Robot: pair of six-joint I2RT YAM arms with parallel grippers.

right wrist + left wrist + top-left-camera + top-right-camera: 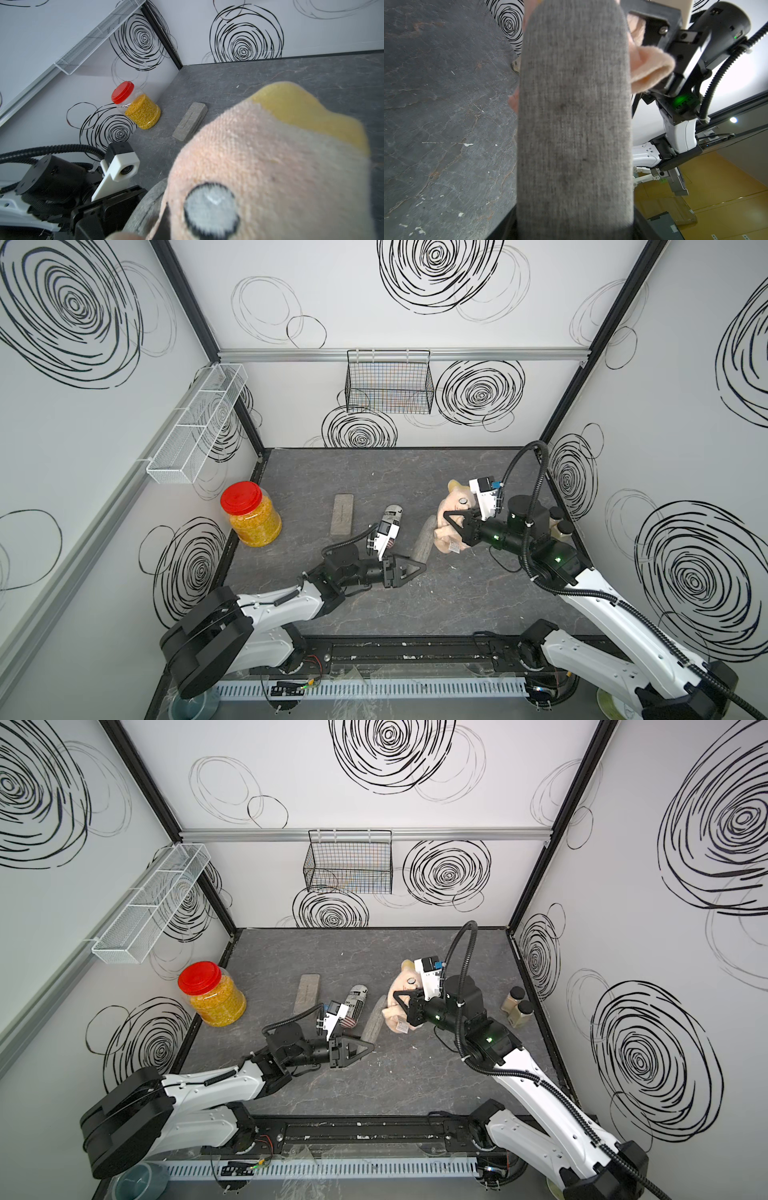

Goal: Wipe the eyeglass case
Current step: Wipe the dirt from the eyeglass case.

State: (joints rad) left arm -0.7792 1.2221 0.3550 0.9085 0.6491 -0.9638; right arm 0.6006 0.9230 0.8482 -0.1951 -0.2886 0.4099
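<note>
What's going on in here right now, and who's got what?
The left gripper is shut on the grey eyeglass case, which slants up off the table, it seems. The right gripper is shut on a pink plush toy held against the case's far end, so the wipe looks under way. The red-lidded jar, flat grey block and can sit apart on the table.
</note>
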